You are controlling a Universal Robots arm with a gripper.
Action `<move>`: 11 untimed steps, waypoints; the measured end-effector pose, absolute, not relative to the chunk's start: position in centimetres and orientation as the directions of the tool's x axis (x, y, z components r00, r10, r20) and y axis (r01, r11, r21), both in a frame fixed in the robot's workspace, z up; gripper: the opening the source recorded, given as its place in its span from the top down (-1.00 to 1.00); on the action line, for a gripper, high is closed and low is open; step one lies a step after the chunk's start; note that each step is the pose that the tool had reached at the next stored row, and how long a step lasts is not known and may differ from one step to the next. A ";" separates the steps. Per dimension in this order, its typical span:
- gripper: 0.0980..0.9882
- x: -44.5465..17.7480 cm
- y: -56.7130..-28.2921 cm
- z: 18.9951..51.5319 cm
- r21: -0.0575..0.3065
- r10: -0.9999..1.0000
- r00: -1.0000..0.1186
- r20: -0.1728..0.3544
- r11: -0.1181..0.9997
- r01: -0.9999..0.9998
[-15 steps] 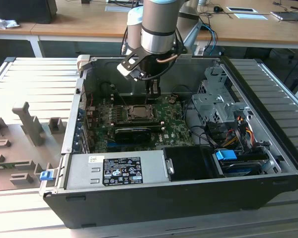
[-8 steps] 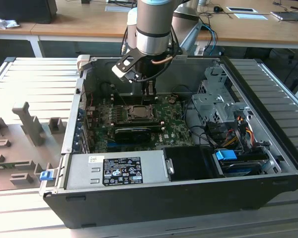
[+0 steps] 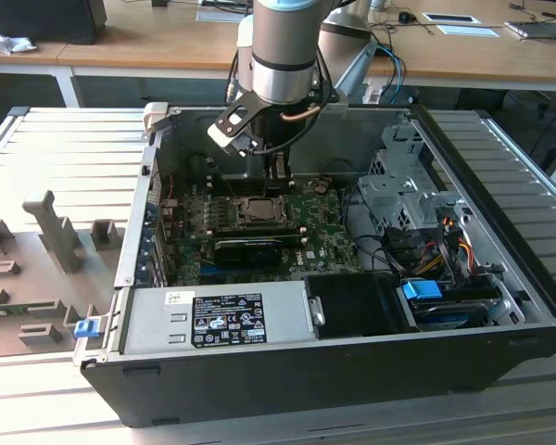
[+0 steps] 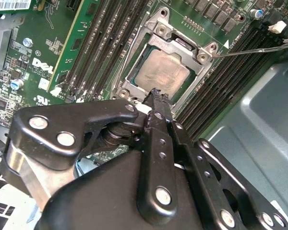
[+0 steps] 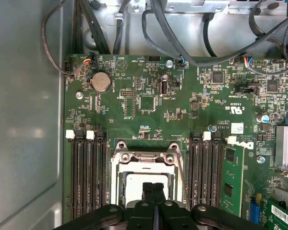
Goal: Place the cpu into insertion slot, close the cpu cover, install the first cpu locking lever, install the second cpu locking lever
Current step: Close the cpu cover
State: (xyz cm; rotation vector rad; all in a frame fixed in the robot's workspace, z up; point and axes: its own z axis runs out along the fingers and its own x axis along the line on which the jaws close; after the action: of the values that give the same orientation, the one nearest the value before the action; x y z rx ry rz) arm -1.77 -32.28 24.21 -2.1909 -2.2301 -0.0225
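The cpu (image 4: 162, 72) lies flat in the insertion slot (image 4: 134, 79), its silvery top showing through the window of the cpu cover (image 4: 204, 53), which lies down over it. A thin metal locking lever (image 4: 252, 49) sticks out sideways from one corner of the frame, over the memory slots. My gripper (image 4: 156, 95) is shut with nothing between its fingers, its tips just above the frame's edge beside the cpu. The first wrist view has the gripper (image 5: 153, 188) over the pale cpu (image 5: 133, 184). In the exterior view the gripper (image 3: 276, 176) hangs just behind the socket (image 3: 259, 209).
The green motherboard (image 5: 149, 103) sits inside an open black computer case (image 3: 352, 371). Long black memory slots (image 5: 86, 172) flank the socket on both sides. Cables (image 5: 182, 38) run along the case wall. A drive cage (image 3: 403, 185) and power supply (image 3: 222, 320) crowd the case.
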 end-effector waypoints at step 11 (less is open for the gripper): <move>0.98 -2.4 -32.3 24.2 0.004 1.000 -0.021 0.021 0.021 1.000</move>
State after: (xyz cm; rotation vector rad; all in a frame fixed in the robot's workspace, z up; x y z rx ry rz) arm -2.40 -32.28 24.19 -2.1894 -2.2357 -0.0271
